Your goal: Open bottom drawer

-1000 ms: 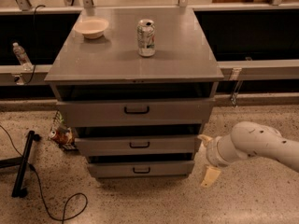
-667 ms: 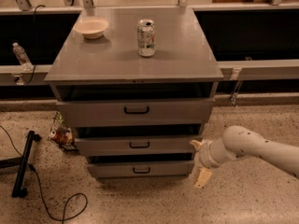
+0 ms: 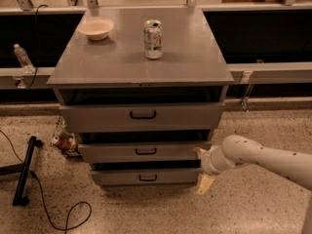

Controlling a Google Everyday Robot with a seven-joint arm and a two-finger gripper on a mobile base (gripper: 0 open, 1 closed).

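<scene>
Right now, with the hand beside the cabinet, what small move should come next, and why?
Probably slide the hand left along the bottom drawer front to its black loop handle. The hand sits open at the drawer's right end, beside the cabinet, with the handle at the front's centre, so nothing is gripped yet.

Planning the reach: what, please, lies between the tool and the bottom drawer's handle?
In the camera view, only bare drawer front; the tool is at its right end.

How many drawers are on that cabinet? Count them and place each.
3: the top drawer, the middle drawer below it, the bottom drawer lowest. The gripper sits at the right ends of the lower two.
</scene>
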